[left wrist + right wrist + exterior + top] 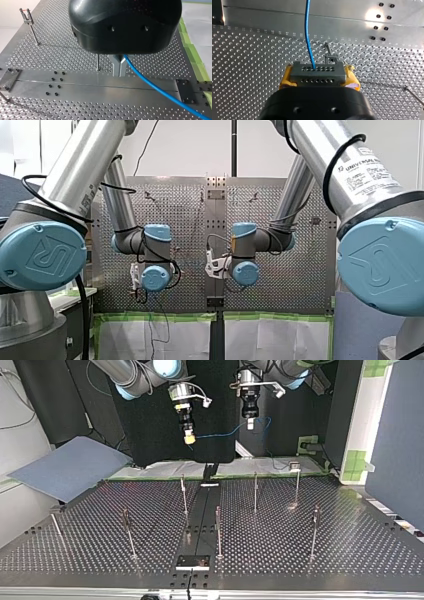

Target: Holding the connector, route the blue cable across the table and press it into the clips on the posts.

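Yellow-padded fingers [283, 81] of my right gripper [318, 78] are clamping a grey connector [317, 71] from both sides. The blue cable [308, 32] is running out of the connector's face and away over the perforated table [249, 62]. Further along the same cable, the metal fingers [117, 67] of my left gripper [120, 67] are pinching together on it, and from there it is trailing off to one side over the table's smooth centre plate. In the top view, which looks back from across the table, both grippers are hanging high over the table, my right one at the view's left and my left one at the view's right. The cable is stretching nearly level between them, then looping down behind my left gripper. Thin upright posts [255, 491] carrying small clips [26, 16] at their tops are standing scattered across the table. The cable is hanging well above most of these posts, but its far end is running down to the top of the one at the top view's right back.
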